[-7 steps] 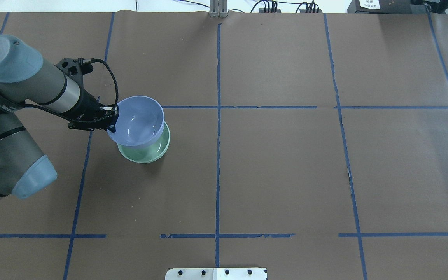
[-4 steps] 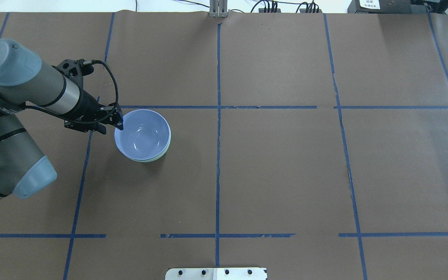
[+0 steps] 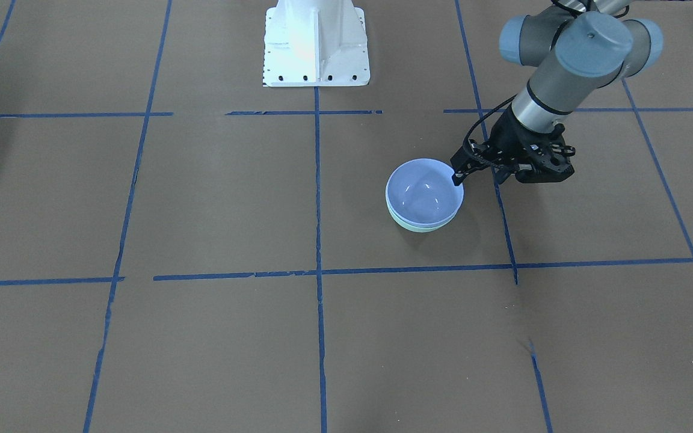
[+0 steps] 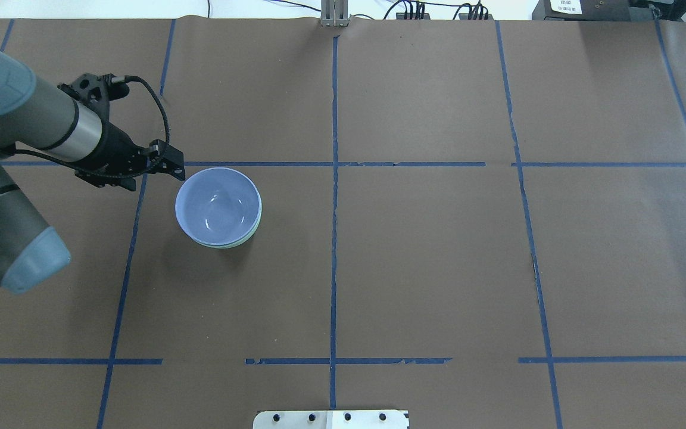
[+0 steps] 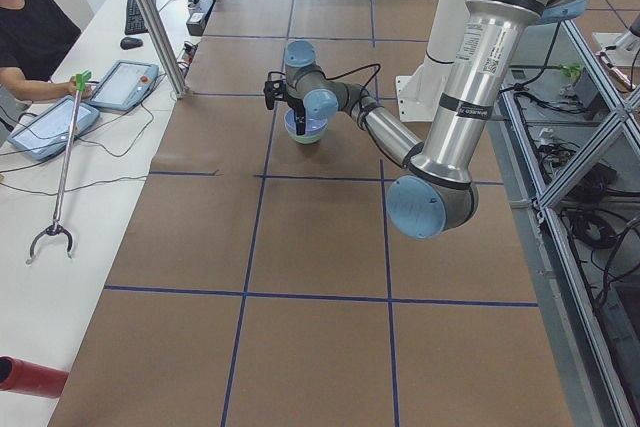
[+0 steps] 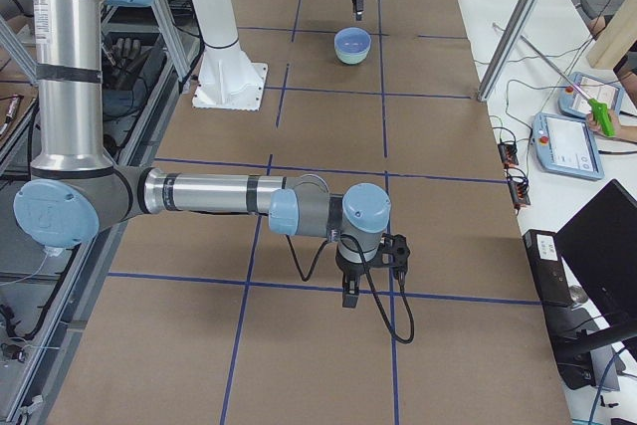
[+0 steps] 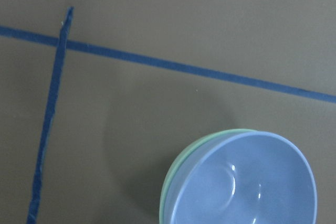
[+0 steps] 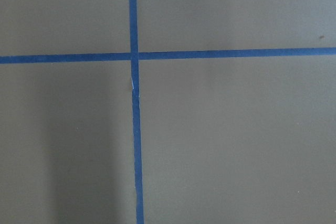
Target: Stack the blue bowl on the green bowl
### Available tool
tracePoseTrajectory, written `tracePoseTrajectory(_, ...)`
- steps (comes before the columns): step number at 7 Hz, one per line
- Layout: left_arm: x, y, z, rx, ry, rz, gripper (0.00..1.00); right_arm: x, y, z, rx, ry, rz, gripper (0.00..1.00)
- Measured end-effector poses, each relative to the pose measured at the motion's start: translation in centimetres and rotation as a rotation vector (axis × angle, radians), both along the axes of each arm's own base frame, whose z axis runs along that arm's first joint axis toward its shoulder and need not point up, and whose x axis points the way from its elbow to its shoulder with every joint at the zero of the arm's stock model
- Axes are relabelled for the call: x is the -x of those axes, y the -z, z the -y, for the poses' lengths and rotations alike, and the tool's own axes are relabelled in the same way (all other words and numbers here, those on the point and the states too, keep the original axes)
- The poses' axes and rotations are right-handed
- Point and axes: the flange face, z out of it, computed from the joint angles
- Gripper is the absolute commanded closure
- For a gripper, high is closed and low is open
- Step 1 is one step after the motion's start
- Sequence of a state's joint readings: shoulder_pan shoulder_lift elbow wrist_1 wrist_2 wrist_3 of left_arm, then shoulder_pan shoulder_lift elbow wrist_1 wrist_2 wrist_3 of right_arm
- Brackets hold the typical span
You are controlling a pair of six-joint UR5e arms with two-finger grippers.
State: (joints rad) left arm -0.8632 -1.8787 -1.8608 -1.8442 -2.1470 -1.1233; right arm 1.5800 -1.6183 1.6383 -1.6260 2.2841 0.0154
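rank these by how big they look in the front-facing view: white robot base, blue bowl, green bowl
1. white robot base, clearly the largest.
2. blue bowl.
3. green bowl: only a thin sliver shows under the blue one, so it looks smallest here. Its full size is hidden.

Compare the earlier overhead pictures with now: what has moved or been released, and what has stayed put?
The blue bowl, earlier held tilted over the green bowl, was lowered into it and let go. The left tool then drew back from the rim, empty. The green bowl stayed where it was.
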Motion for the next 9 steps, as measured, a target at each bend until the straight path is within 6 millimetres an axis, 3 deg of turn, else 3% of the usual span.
tracePoseTrajectory(2, 9.6, -3.3, 3.9, -0.223, -0.028, 0.101, 0.0, 0.0, 0.0, 0.0, 0.0, 0.0, 0.0, 0.0)
tracePoseTrajectory(3, 15.4, -6.2, 4.9, -0.294, -0.047, 0.155, 0.0, 0.0, 0.0, 0.0, 0.0, 0.0, 0.0, 0.0)
tracePoseTrajectory(4, 20.8, -9.7, 4.8, -0.331, -0.075, 0.192, 0.0, 0.0, 0.0, 0.0, 0.0, 0.0, 0.0, 0.0)
tracePoseTrajectory(6, 29.6, -18.9, 4.2, -0.35, -0.143, 0.282, 0.0, 0.0, 0.0, 0.0, 0.0, 0.0, 0.0, 0.0)
tracePoseTrajectory(7, 33.1, -23.8, 3.7, -0.339, -0.178, 0.316, 0.0, 0.0, 0.0, 0.0, 0.0, -0.001, 0.0, 0.0)
tracePoseTrajectory(9, 36.5, -30.9, 0.5, -0.282, -0.236, 0.326, 0.0, 0.0, 0.0, 0.0, 0.0, -0.001, 0.0, 0.0)
